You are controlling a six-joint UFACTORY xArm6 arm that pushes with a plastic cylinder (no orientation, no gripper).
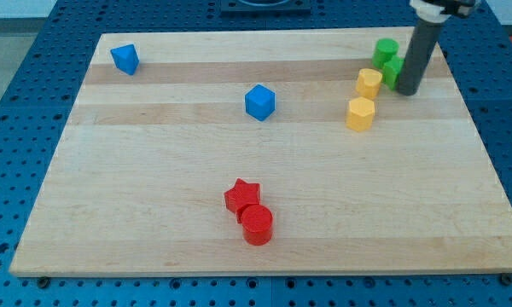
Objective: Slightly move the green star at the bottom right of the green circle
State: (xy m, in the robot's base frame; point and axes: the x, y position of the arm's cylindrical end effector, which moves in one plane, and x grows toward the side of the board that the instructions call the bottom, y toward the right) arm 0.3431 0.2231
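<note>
— Where does the rod stand, and are there jaws to speak of?

— No jaws show; the arm ends in a plain dark rod, so nothing is wide, narrow or holding. Its tip [408, 89] rests on the tabletop [154, 213] at the far right, pressed against the right side of the green star [392, 72].

— And the green star itself?

— It is partly hidden by the rod, so its shape is hard to make out. It sits just near and right of the green circle [386, 49], touching it or nearly so. The circle lies close to the far edge.

— What is beside them?

— Two yellow blocks. One yellow block [369, 83] sits just left of the green star; the other yellow block [360, 112] lies a little nearer and to the left, just beside the first.

— Farther out?

— A blue block [259, 101] sits near the middle, well left of the yellows. Another blue block [125, 59] is in the far left corner. At the near centre a red star [241, 196] touches a red circle [257, 225] lying just nearer and to its right.
</note>
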